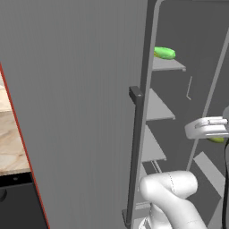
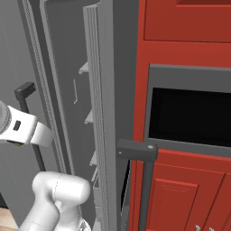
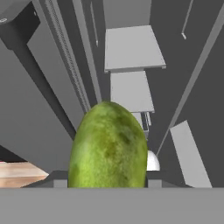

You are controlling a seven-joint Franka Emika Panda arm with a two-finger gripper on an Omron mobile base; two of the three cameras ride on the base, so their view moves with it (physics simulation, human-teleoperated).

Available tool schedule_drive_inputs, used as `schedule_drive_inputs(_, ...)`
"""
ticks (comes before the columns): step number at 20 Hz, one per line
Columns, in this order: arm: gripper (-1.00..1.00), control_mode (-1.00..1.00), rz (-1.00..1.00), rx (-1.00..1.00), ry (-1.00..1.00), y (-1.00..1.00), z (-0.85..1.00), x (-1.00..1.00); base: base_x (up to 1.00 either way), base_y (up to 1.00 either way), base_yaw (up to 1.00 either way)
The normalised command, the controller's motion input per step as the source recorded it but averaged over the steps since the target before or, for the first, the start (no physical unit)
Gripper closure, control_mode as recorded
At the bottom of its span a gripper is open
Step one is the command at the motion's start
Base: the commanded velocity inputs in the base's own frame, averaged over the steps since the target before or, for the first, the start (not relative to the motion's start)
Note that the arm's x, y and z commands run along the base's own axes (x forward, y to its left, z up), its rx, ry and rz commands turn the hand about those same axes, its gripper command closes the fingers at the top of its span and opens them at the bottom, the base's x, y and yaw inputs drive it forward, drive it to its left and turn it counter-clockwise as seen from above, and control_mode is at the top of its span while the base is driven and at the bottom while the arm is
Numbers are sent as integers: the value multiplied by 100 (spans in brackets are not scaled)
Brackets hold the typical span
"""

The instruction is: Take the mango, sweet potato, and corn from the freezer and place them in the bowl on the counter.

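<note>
My gripper (image 1: 215,135) is shut on the mango (image 3: 108,146), a green oval fruit with brownish flecks that hides the fingertips in the hand view. A sliver of the mango (image 1: 217,139) shows under the hand, out in front of the freezer shelves (image 1: 157,108). The corn (image 1: 164,53), bright green and yellow, lies on the top shelf. The freezer door (image 1: 80,112) stands open at the right, its edge facing me. A strip of the counter (image 1: 9,143) shows at the far left. The sweet potato and the bowl are out of view.
Red cabinets (image 2: 180,27) and a dark oven opening (image 2: 189,117) stand right of the freezer. A black appliance front (image 1: 18,201) sits under the counter. The open door edge and shelves hem in the hand.
</note>
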Motion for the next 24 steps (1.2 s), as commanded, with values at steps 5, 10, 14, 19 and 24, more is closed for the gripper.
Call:
schedule_drive_inputs(5,100,-100,0,0,0,3,-1,0,0,0,0)
schedule_drive_inputs(10,100,100,0,0,0,0,0,0,-16,42,0)
schedule_drive_inputs(14,100,100,0,0,0,0,0,0,-49,95,0)
schedule_drive_inputs(19,100,100,0,0,0,0,0,0,-45,100,0)
schedule_drive_inputs(24,100,100,0,0,0,0,0,0,-30,100,0)
